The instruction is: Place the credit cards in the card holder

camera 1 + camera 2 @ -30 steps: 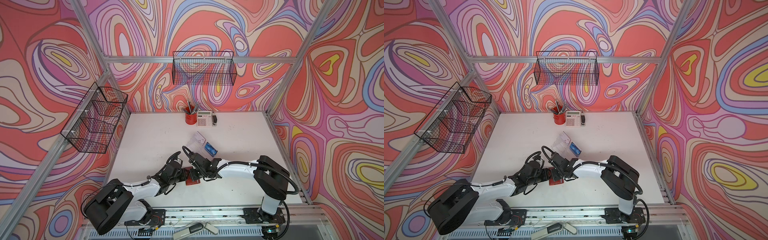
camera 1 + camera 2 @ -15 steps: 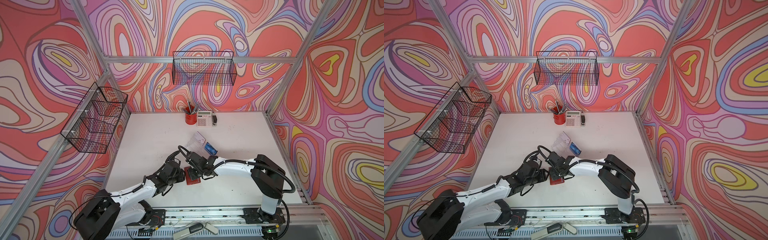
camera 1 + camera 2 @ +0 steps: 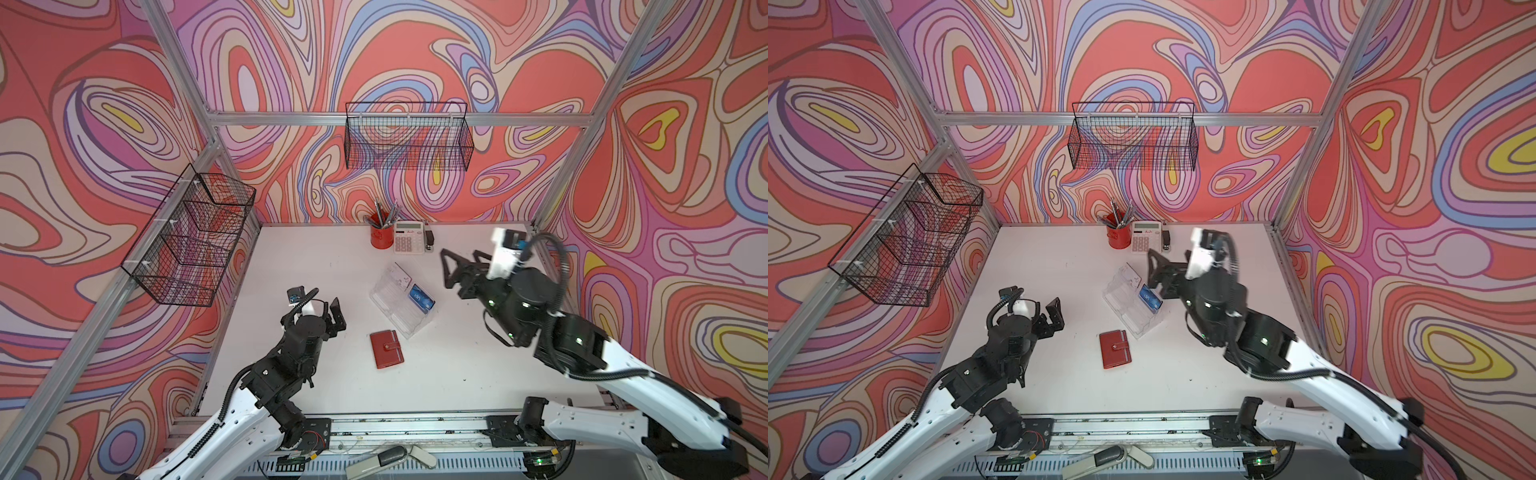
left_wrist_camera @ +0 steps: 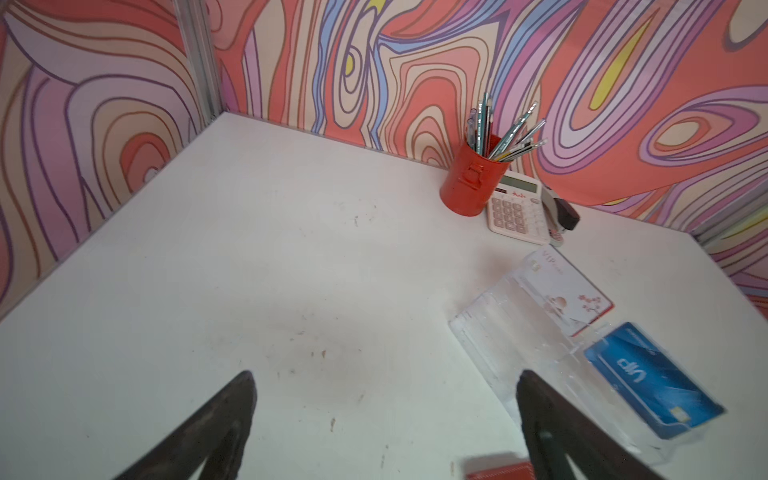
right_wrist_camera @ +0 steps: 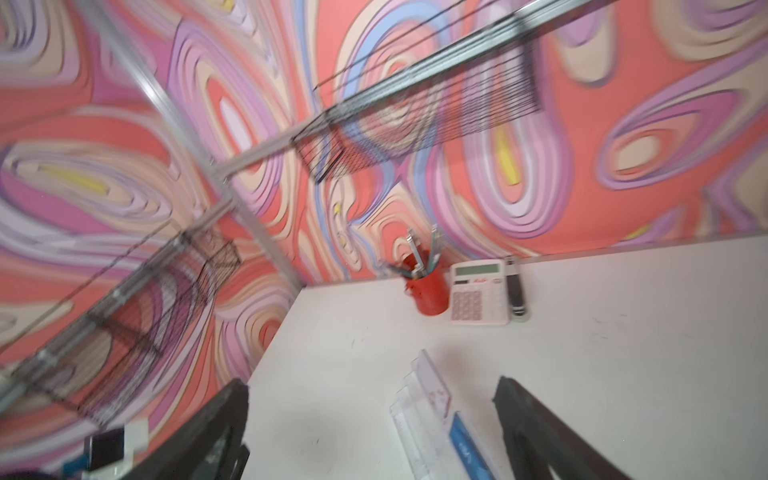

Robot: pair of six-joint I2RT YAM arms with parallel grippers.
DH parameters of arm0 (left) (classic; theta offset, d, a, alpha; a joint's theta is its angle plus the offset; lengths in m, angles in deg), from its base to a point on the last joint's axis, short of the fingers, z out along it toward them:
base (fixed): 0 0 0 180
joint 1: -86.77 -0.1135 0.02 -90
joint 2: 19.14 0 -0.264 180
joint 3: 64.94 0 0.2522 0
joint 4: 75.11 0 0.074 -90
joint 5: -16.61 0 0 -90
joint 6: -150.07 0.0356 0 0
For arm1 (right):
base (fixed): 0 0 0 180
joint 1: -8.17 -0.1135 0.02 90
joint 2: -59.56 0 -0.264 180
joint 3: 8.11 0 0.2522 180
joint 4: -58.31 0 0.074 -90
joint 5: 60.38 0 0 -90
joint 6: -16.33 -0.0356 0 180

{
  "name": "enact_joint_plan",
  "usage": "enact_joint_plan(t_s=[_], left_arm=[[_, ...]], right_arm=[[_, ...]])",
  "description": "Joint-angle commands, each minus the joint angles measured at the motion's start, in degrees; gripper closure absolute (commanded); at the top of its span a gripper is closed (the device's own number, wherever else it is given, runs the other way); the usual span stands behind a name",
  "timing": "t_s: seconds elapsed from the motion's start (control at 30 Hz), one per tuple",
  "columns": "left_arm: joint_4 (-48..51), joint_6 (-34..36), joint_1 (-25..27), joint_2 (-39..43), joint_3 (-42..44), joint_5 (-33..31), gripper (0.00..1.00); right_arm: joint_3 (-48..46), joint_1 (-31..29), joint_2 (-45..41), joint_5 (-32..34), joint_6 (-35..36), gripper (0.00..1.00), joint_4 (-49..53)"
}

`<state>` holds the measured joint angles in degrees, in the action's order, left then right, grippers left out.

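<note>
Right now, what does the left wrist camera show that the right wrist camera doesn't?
Only the left wrist view shows a sliver of the red wallet and the left gripper, open. Only the right wrist view shows the back-wall wire basket, the side-wall wire basket and the right gripper, open. Both show the red pen cup, the calculator, the stapler, and the clear card holder holding the blue card and a white card.
</note>
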<state>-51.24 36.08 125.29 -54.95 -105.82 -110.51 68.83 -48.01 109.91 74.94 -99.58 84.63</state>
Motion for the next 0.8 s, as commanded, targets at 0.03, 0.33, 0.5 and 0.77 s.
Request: enact_joint_plan(t_s=[0.03,0.33,0.5,0.77], left_arm=[[-26.8,28.1,-1.4,-4.9,7.3,-11.2,0.0],[-46.6,33.3,-12.4,-23.8,11.7,-11.8,0.0],[-60.9,30.5,-19.6,-35.6,14.5,-11.7,0.0],[-85.0,46.4,-19.2,-57.7,7.7,-14.0,0.0]], right_arm=[[-25.0,1.5,-3.7,27.5,16.6,0.02,-25.8],[-54.6,23.6,-9.5,9.8,18.9,0.02,-48.7],[-51.7,37.0,6.9,-0.1,15.0,0.02,-50.9],[-48.1,40.2,42.1,-11.0,31.4,0.06,-88.7]])
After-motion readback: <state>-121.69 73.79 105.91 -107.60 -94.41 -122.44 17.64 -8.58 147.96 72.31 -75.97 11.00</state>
